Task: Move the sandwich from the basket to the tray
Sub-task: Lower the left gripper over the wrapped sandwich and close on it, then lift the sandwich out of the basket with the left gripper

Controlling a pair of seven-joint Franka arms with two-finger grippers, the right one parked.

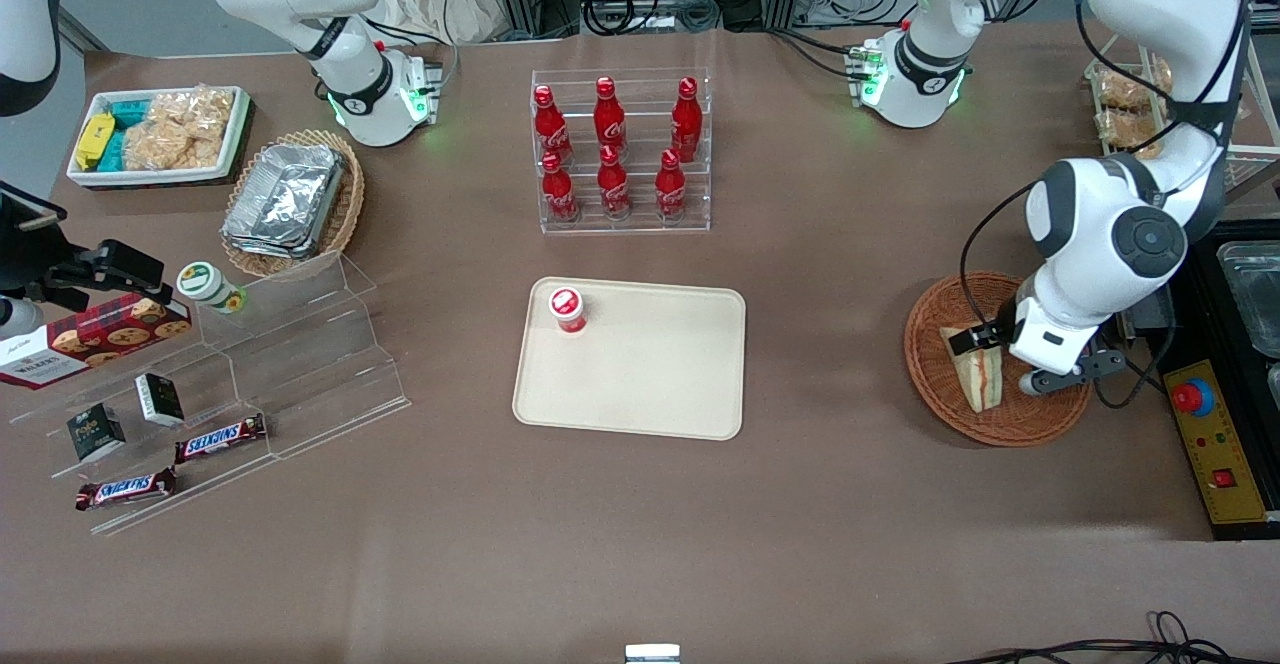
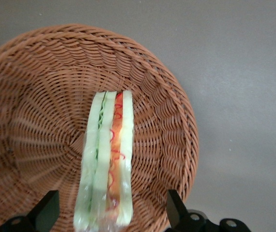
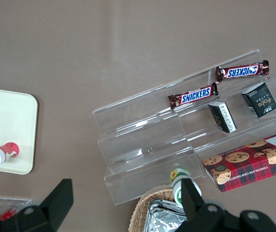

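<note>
Sandwich (image 1: pixel 977 372) in basket (image 1: pixel 935 384), right side of the front frame, jaws wide open over it.

Sandwich stands on edge in the basket, filling stripe up, red and green showing in the wrist view (image 2: pixel 108 169). Gripper (image 2: pixel 108 212) sits high over the basket (image 2: pixel 41 96), one finger (image 2: pixel 48 208) on each side of the sandwich, both apart from the wrap, nothing held. In the front view the gripper (image 1: pixel 990 344) is mid-right, arm wrist above the basket's rim. Tray (image 1: pixel 650 394) lies flat at frame centre on the desk (image 1: pixel 640 544), well apart from the basket; a red-capped cup (image 1: pixel 567 309) stands in its upper-left corner. Rack of red bottles (image 1: pixel 620 149) above the tray in frame.
</note>
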